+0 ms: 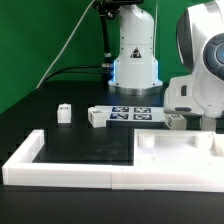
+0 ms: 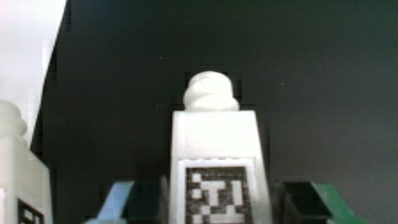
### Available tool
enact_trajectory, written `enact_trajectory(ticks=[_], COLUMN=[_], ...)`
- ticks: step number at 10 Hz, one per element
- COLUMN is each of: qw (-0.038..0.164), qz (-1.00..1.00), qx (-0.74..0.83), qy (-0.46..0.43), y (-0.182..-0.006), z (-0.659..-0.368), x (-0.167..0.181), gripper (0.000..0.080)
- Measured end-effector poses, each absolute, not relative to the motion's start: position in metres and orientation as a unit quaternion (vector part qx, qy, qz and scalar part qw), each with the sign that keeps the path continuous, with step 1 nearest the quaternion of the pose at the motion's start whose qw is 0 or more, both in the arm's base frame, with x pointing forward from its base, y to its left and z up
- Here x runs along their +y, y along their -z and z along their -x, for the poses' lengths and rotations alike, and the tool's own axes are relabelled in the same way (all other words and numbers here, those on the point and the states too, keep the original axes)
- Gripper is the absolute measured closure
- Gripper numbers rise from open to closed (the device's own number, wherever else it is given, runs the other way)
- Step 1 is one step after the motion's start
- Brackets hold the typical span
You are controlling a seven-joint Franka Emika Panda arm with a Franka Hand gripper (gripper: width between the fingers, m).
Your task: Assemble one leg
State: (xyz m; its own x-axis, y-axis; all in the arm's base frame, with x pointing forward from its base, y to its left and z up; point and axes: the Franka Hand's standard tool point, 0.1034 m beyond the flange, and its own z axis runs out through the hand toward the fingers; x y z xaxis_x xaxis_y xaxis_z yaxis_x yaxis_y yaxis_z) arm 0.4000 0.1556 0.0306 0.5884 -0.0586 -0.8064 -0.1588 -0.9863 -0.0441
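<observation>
**Closing Squarely on the Leg**

Find the pincer (image 2: 224, 205) low over the counter (image 1: 60, 140), toward the edge on the exterior view's right, just behind the flat panel (image 1: 185, 152). Read it as clamped, not spread: fingers (image 2: 121, 202) on either side of the leg (image 2: 215, 150), closed on the leg's flanks. Place the leg right there, between those fingers, tagged end nearest the wrist and rounded tip pointing away. It is still down on the counter, not raised; partly hidden by the gripper in the exterior view.

Judge the step in hand as the grasp itself. To do it well:

- Centre the leg in the gap, to bring both fingers onto the flat sides together and avoid a sideways shove.
- Close on the tagged body, not on the narrow rounded tip.
- Hold the wrist square to the leg's long axis, to avoid twisting it.
- Mind the other white piece (image 2: 13, 150) close alongside, too cropped to name, and allow the near finger room.
- Lift only after a firm pinch.

Leave alone the spare leg (image 1: 63, 112) toward the opposite edge, and the second spare leg (image 1: 95, 117) just beside the marker board (image 1: 132, 114).
</observation>
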Motion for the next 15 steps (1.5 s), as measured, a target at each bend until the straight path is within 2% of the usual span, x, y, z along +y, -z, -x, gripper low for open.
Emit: enact_trajectory(ticks=[2, 4, 5, 6, 9, 11, 15], qw=[0.055, 0.056, 0.058, 0.059, 0.059, 0.060, 0.065], qz=[0.891, 0.901, 0.915, 0.942, 0.980, 0.989, 0.995], qx=[0.058, 0.059, 0.062, 0.066, 0.068, 0.067, 0.064], qy=[-0.446, -0.426, -0.394, -0.324, -0.178, -0.119, 0.034], y=[-0.056, -0.073, -0.068, -0.066, -0.067, -0.072, -0.117], z=[-0.406, -0.415, -0.423, -0.429, -0.432, -0.436, -0.464], x=[0.152, 0.151, 0.153, 0.156, 0.159, 0.154, 0.141], gripper=[0.0512, 0.0512, 0.0512, 0.0512, 0.0512, 0.0512, 0.0512])
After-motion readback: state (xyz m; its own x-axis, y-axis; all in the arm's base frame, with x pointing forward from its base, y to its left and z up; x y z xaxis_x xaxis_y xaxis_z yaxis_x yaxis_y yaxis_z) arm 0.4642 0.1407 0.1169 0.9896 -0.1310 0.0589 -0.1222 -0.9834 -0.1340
